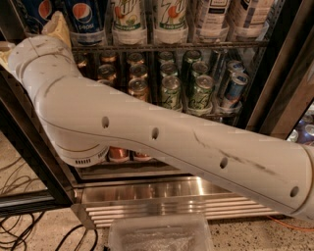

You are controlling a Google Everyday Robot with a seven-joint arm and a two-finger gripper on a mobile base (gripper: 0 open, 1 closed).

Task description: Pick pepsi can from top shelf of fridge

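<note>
The fridge fills the view, with its black frame and ribbed steel base panel. Its top shelf is a dark wire rack across the upper edge. A blue pepsi can stands at the left end of it, with a second pepsi can further left, partly behind my arm. My white arm crosses the view from lower right to upper left. The gripper shows as two spread tan fingers at the top left, just left of the pepsi can and in front of the shelf.
White-green 7up cans and dark-labelled cans share the top shelf. Gold cans and green cans fill the rack below. A clear plastic tub sits on the floor in front. Cables lie at the lower left.
</note>
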